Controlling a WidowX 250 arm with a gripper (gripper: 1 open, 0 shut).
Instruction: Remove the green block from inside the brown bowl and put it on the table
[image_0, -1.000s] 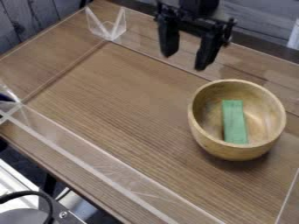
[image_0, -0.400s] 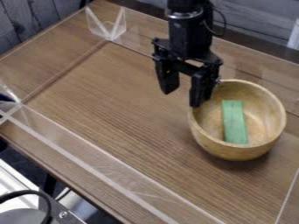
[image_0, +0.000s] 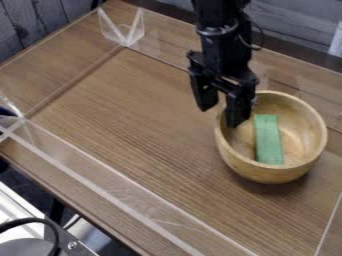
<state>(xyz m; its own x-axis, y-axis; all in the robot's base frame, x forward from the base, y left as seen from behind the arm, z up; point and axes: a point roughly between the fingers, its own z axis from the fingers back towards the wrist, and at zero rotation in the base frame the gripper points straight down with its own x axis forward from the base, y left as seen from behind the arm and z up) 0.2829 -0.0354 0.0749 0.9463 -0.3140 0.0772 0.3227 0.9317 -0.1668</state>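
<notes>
Since the earlier frames, the black arm has come down from the upper edge of the picture and shifted right, and its tool (image_0: 225, 105) now hangs at the upper left rim of the brown bowl (image_0: 238, 156). One finger tip overlaps the bowl's rim and inner wall in this view; the other sits just outside the rim, over bare wood. Whether either finger touches the bowl cannot be told. The fingers stand spread apart with nothing between them.

Counter (image_0: 120, 120): wide brown wood-grain surface filling most of the frame, unchanged. Low clear plastic walls (image_0: 80, 172) edge it along the lower left and the top, with a folded corner piece at the upper left.

Bowl: right of centre, resting on the counter, same place as before.

Green block (image_0: 269, 138): lies flat inside the bowl, lengthwise from upper to lower, about at the bowl's middle, in the same position as earlier. It is just right of the tool and apart from it.
</notes>
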